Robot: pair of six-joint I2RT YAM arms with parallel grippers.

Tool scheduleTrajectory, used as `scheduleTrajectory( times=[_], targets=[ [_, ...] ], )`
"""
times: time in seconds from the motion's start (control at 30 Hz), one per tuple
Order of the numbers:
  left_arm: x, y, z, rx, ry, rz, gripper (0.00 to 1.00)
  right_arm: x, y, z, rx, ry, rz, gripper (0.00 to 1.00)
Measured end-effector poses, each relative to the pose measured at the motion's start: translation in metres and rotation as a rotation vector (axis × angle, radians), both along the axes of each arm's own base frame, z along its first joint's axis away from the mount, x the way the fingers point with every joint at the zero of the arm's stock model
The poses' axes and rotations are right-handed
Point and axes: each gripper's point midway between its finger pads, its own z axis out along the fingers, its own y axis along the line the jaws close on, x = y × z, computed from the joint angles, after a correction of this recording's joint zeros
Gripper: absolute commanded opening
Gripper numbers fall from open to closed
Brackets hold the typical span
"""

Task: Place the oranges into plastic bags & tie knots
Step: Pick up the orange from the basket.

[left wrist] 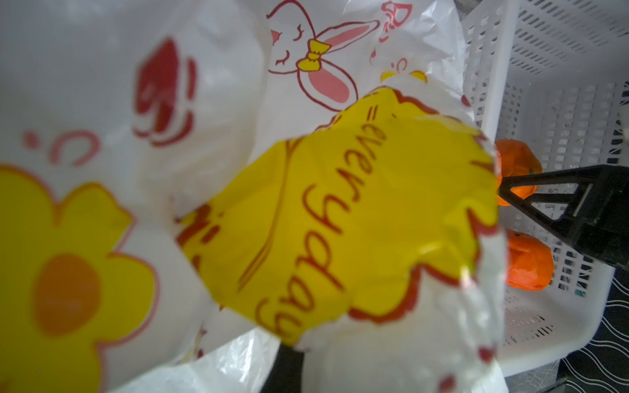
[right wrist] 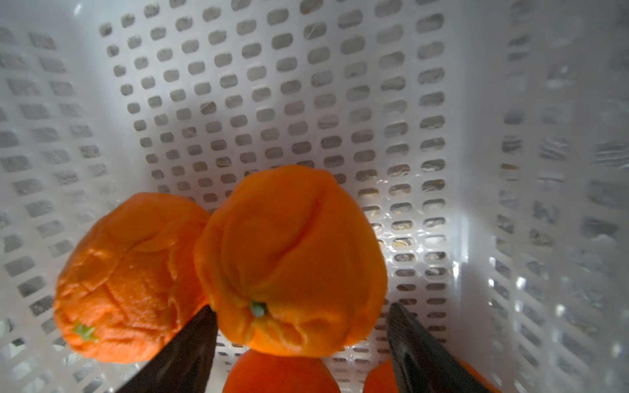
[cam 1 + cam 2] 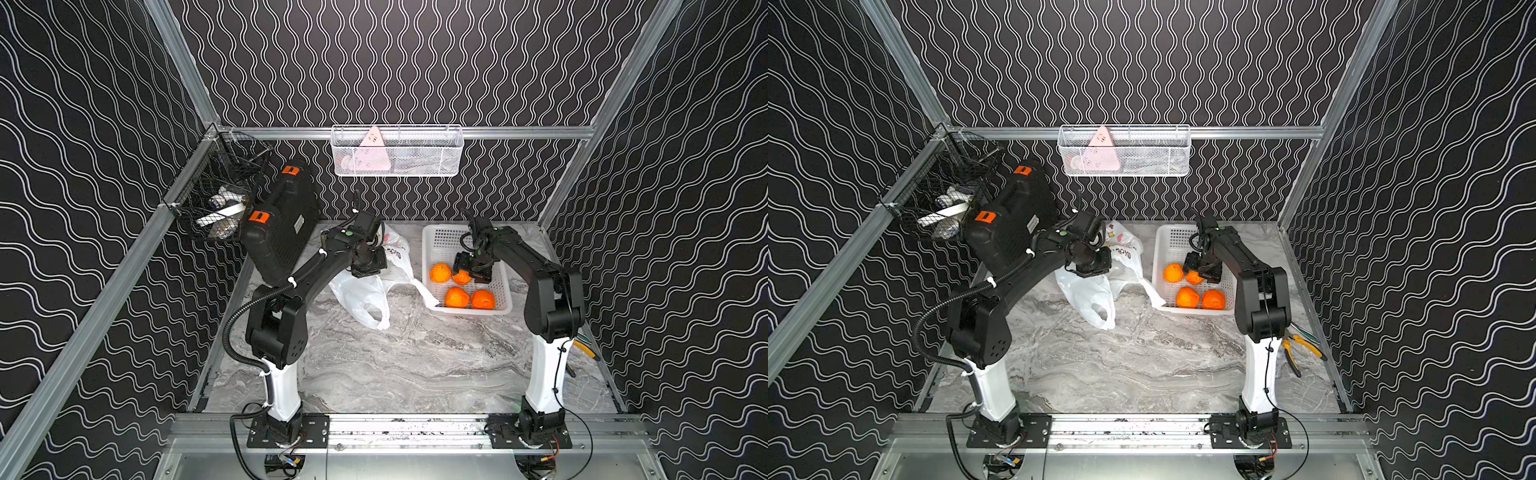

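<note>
Several oranges [image 3: 456, 297] lie in a white perforated basket [image 3: 432, 245] at the back right. My right gripper [image 2: 302, 308] reaches down into it, open, with one orange [image 2: 289, 258] between its fingers; one finger [image 2: 408, 337] stands clear of the fruit. A second orange [image 2: 129, 282] sits just beside it. The white plastic bag [image 3: 365, 299], printed with yellow and red cartoons [image 1: 340, 211], lies crumpled left of the basket. My left gripper [image 3: 365, 270] is shut on the bag's upper part, its fingertips buried in the plastic. Knots are out of view.
A black case [image 3: 282, 224] leans at the back left, under a black wire basket [image 3: 216, 199]. A white wire basket [image 3: 399, 153] hangs on the back rail. Yellow-handled pliers [image 3: 1300, 345] lie by the right arm's base. Marble tabletop [image 3: 415, 365] stretches in front.
</note>
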Motion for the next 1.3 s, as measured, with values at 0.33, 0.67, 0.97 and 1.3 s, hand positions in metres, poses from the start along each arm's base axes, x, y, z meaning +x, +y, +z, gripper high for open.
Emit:
scheduleTrajectory(
  times=[0.33,0.67,0.97,1.3],
  targets=[
    [0.002,0.0,0.015,-0.043,-0.024,-0.009,0.0,0.01,-0.007,-0.005,-0.046,-0.016,-0.005,0.59],
    [-0.008,0.009,0.051,-0.099,-0.064,0.024,0.0,0.012,-0.02,0.003,-0.085,-0.051,-0.005,0.79],
    [-0.023,0.01,0.039,-0.12,0.007,0.076,0.0,0.029,-0.019,-0.014,-0.076,-0.048,-0.012,0.73],
    [-0.022,0.0,0.017,-0.143,0.062,0.086,0.0,0.037,-0.025,-0.01,-0.095,-0.072,-0.006,0.52]
  ],
)
